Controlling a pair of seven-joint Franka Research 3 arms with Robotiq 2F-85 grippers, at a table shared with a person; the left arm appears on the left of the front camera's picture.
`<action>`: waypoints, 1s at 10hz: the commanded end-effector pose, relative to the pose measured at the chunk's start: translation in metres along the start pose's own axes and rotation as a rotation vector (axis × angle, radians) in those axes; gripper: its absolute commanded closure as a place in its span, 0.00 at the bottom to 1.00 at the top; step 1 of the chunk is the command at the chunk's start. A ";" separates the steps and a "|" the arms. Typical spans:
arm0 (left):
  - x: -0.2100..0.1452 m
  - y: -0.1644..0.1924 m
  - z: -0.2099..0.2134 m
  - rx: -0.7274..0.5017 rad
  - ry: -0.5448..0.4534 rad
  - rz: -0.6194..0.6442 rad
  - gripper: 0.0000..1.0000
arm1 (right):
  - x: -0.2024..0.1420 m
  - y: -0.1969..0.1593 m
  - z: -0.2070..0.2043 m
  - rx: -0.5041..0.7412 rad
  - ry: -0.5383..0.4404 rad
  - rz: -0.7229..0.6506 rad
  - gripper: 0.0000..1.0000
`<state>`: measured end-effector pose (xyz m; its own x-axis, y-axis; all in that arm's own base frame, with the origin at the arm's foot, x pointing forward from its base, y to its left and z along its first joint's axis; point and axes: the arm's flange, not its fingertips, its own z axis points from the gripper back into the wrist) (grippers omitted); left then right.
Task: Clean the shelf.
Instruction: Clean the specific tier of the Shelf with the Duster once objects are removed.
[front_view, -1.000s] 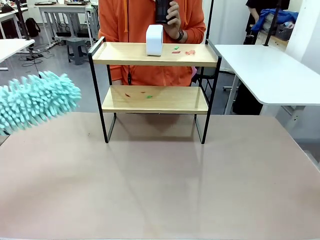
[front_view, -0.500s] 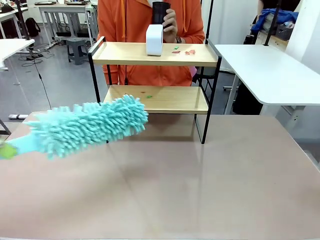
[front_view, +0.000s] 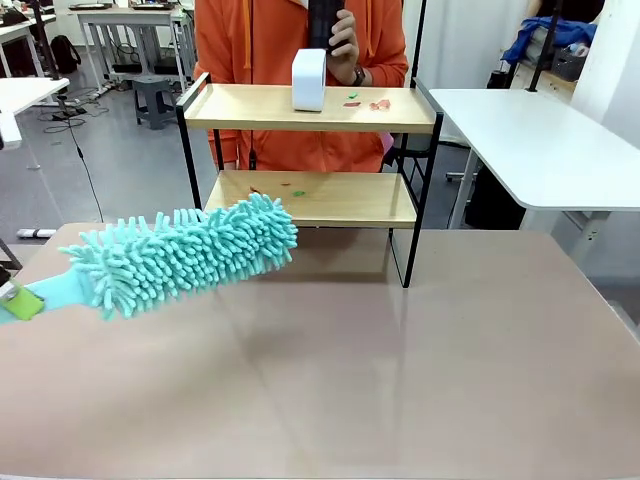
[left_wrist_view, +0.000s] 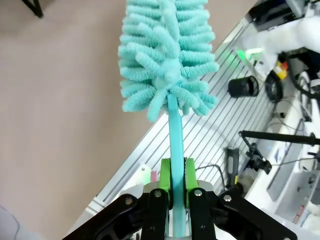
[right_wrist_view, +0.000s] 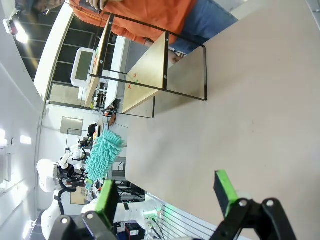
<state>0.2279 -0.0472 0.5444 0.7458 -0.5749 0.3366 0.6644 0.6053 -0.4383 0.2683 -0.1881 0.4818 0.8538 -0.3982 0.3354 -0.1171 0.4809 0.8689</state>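
The shelf (front_view: 310, 108) stands at the table's far side, two wooden boards in a black frame; it also appears sideways as the shelf (right_wrist_view: 145, 55) in the right wrist view. A white box (front_view: 309, 80) and small red and green scraps (front_view: 365, 102) lie on its top board, more scraps (front_view: 297, 192) on the lower one. A fluffy teal duster (front_view: 185, 252) hovers over the table left of the shelf, its tip near the lower board's front left. My left gripper (left_wrist_view: 173, 181) is shut on the duster's handle (left_wrist_view: 175, 145). My right gripper (right_wrist_view: 165, 192) is open and holds nothing.
A person in an orange top (front_view: 300, 45) stands behind the shelf holding a dark cylinder (front_view: 322, 22). Another white table (front_view: 540, 150) stands at the right. The brown table surface (front_view: 380, 370) stretches in front of the shelf.
The duster swung in from the far left toward the shelf, then settled slightly lower with its tip near the lower board. The person's hand with the dark cylinder shifted a little.
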 end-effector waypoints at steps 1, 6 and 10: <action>0.018 -0.015 -0.028 0.011 -0.056 0.030 0.88 | 0.002 0.000 -0.001 0.014 -0.013 0.025 0.00; 0.058 -0.011 -0.051 0.153 -0.197 0.215 0.88 | 0.002 0.000 -0.001 0.014 -0.013 0.025 0.00; 0.107 0.006 -0.076 0.425 -0.310 0.411 0.88 | 0.002 0.000 -0.001 0.014 -0.013 0.025 0.00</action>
<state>0.3056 -0.1397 0.5366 0.8697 -0.1802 0.4594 0.3425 0.8907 -0.2990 0.2679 -0.1887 0.4816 0.8533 -0.3993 0.3352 -0.1162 0.4812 0.8689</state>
